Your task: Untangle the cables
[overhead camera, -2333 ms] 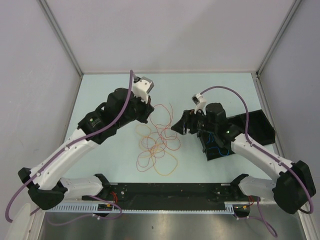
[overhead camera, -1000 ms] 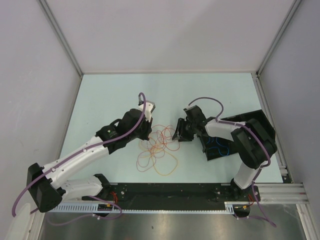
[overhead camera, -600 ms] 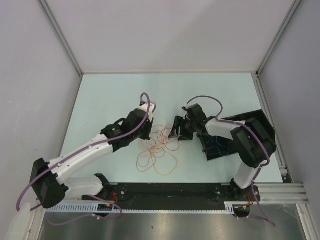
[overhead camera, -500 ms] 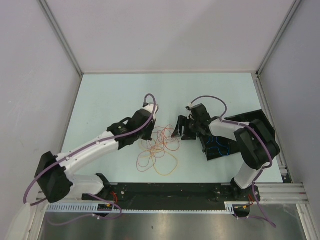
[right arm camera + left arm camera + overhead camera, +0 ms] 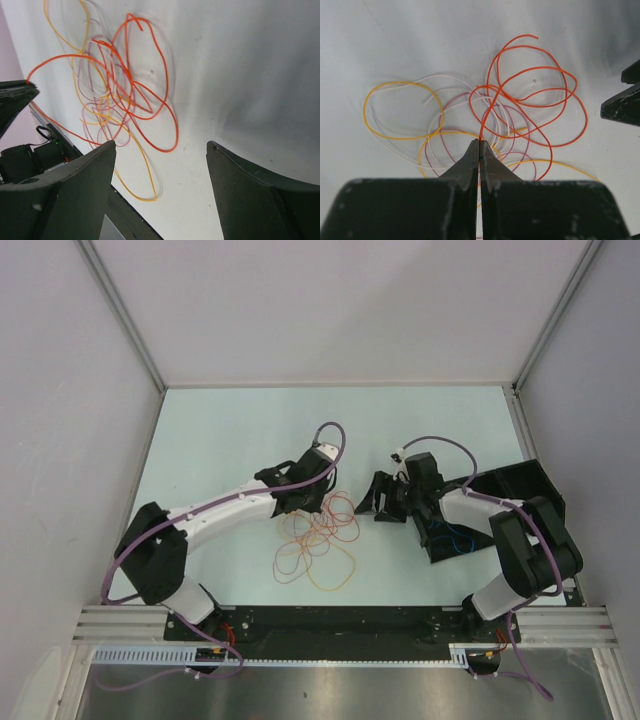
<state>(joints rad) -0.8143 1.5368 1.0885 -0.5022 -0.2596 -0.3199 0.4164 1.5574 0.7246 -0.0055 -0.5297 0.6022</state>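
arms: 2. The left arm (image 5: 215, 512) comes in from the near left and the right arm (image 5: 470, 502) from the near right. Both are low over the pale surface (image 5: 220, 430).
left fingers (image 5: 470, 162): clenched, tips pinching the orange-red cable where it enters the tangle.
right fingers (image 5: 80, 175): released and spread wide with nothing between them. They sit just right of the tangle, apart from the left fingers.
cables (image 5: 318, 538): 1 loose tangle mid-surface, between the two sets of fingers and running a bit nearer. 4 colours in it.
orange-red cable (image 5: 540, 97): 1 seen. Several overlapping loops on the far right part of the tangle, with one free end curling out on the far side.
yellow cable (image 5: 395, 109): at least 1. Big open loops on the near side; cannot tell if all the yellow arcs are one strand.
pale cable (image 5: 447, 76): 1 seen, thin and whitish, threading under the orange-red loops.
pink cable (image 5: 451, 102): 1 seen, dull pink loops in the middle, crossing the pale and yellow ones.
container: 1 black open case (image 5: 515, 485) on the right side of the surface, beside the right arm.
case contents: blue cable (image 5: 452, 537) coiled in the near left half. Strand count is too small to tell, and the far half is too dark to read.
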